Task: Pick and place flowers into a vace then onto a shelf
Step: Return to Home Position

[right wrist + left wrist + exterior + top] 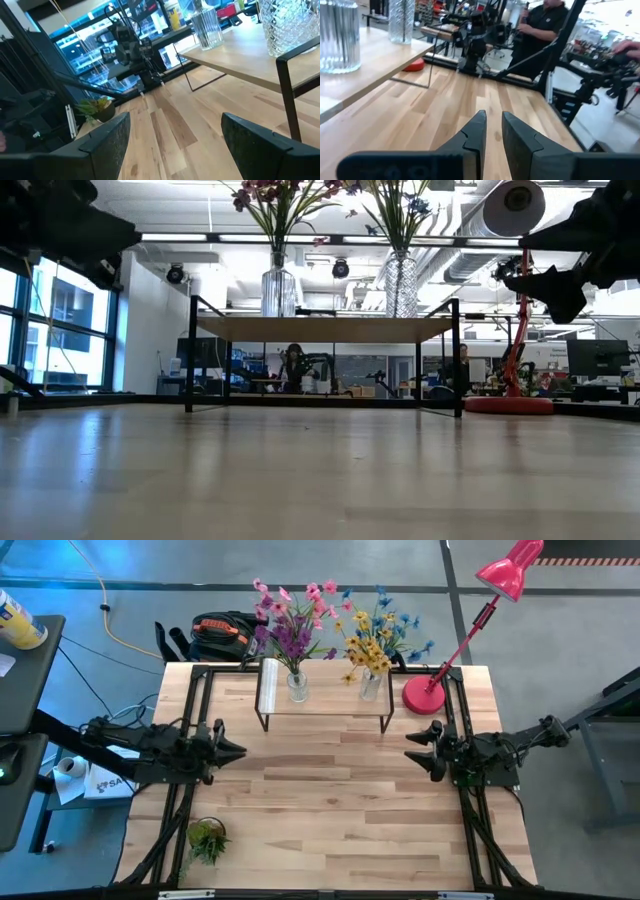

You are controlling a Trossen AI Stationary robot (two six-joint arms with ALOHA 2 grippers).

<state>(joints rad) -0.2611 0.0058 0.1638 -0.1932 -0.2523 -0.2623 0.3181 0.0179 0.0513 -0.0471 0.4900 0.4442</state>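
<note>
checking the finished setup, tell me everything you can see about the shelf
The shelf is a low riser with a light wooden plank top on thin black metal legs. It stands upright at the far edge of the table, beside the red lamp base. Two clear ribbed glass vases rest on its top: one holds the pink and purple flowers, the other the blue and yellow flowers. Neither gripper touches it.

Robotics lab w/ open-plan workstations (600, 360)
</note>
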